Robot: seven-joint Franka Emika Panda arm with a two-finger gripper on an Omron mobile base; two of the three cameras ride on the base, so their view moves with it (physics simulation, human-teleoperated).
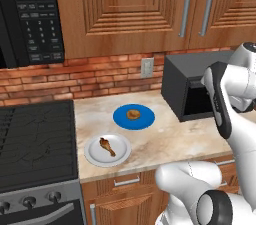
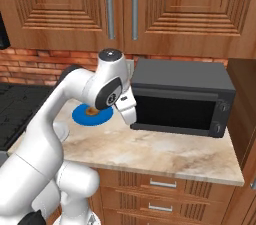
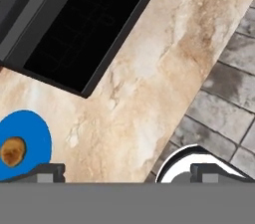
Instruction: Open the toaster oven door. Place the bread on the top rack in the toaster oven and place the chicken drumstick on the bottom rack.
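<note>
Door still shut; bread on plate at 1 o'clock of drumstick; gripper spread, empty.

We see the white arm rise from its base, bend at the elbow and reach forward, the wrist turned so that the hand points down. The pincer hangs in the air, its two dark fingertips set wide apart with nothing between them.
</note>
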